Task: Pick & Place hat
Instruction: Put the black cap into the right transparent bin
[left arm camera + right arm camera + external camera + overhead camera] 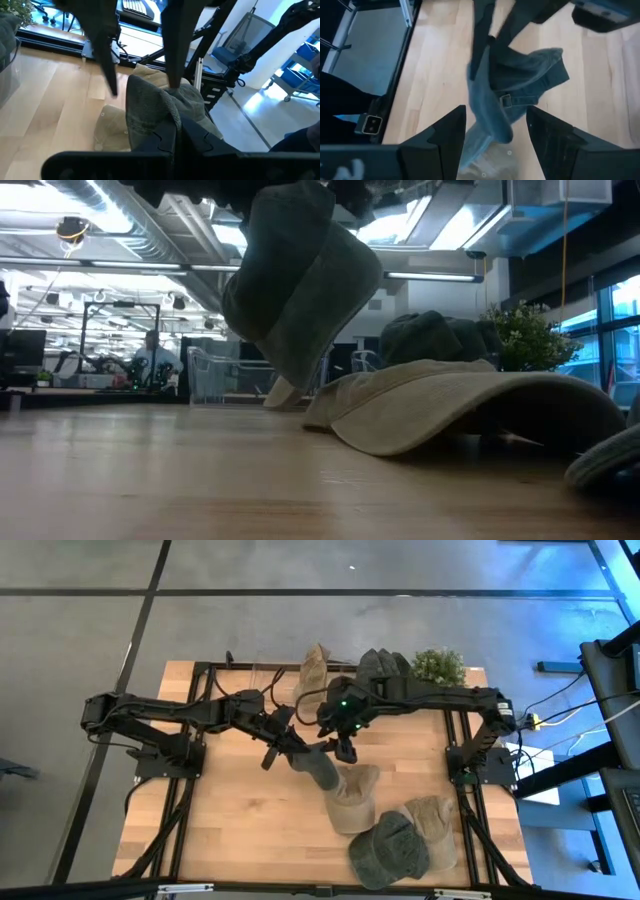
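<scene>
A dark grey-green hat (322,772) hangs in my left gripper (292,747) over the middle of the table. In the low view the hat (300,290) is clear of the wood. My right gripper (345,748) is open just on the hat's right. In its wrist view (495,135) its two fingers stand apart with the hat (520,85) and its back strap buckle (505,100) beyond them. A tan hat (352,798) lies brim-down on the table below the hanging one. My left gripper (172,137) is shut on a bunched part of the hat's cloth (167,112), coming from the table's left. The hat hangs below the fingers, lifted clear and slack. My right gripper's one finger (174,70) reaches the hat's top; I cannot tell whether it touches.
A grey-green cap (388,850) and a tan cap (435,825) lie near the table's near right corner. More hats (313,670) (383,665) and a small plant (438,665) stand along the far edge. Bare wood (230,810) shows on the near left.
</scene>
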Robot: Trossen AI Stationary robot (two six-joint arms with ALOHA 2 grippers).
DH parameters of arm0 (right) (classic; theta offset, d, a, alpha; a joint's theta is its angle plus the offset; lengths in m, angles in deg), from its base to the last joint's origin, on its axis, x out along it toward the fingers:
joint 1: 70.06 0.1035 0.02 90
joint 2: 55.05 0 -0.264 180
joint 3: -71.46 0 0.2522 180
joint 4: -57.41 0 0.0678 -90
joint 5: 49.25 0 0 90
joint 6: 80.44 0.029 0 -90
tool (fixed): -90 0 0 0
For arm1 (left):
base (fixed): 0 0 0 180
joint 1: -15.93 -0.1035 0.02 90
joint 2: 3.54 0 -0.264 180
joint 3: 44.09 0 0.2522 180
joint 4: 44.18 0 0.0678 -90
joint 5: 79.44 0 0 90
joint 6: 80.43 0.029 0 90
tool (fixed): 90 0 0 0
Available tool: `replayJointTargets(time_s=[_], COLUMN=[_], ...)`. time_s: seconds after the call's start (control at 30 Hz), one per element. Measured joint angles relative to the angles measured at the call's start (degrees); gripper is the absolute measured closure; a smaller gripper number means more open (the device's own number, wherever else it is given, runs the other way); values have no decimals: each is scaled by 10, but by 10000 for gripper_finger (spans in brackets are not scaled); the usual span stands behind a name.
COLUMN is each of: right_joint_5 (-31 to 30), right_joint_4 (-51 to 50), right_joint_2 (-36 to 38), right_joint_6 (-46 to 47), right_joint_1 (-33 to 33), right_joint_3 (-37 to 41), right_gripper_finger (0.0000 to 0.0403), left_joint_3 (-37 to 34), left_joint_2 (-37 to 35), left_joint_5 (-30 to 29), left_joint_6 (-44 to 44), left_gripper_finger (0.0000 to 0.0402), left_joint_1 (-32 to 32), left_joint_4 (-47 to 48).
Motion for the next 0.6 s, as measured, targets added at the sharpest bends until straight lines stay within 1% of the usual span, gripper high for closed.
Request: replayJointTargets(time_s=[0.13, 0.27, 0.37, 0.4, 0.47, 0.6], right_joint_5=[22, 28, 68, 79, 81, 71], right_joint_4=[19, 21, 21, 21, 21, 24], right_joint_2=[-10, -12, -12, -12, -12, -15], right_joint_6=[0, 1, 11, 18, 19, 17], right_joint_1=[0, 2, 2, 2, 6, 9], right_joint_3=[0, 0, 0, 0, 0, 0], right_gripper_finger=[193, 194, 206, 214, 236, 301], left_joint_3=[0, 0, 0, 0, 0, 0], left_joint_2=[0, 0, 0, 0, 0, 0], left_joint_5=[1, 2, 2, 2, 3, 22], left_joint_6=[0, 0, 0, 0, 0, 0], left_gripper_finger=[398, 398, 398, 398, 398, 398], left_joint_1=[0, 0, 0, 0, 0, 0], left_joint_4=[-1, -5, -12, -17, -26, -42])
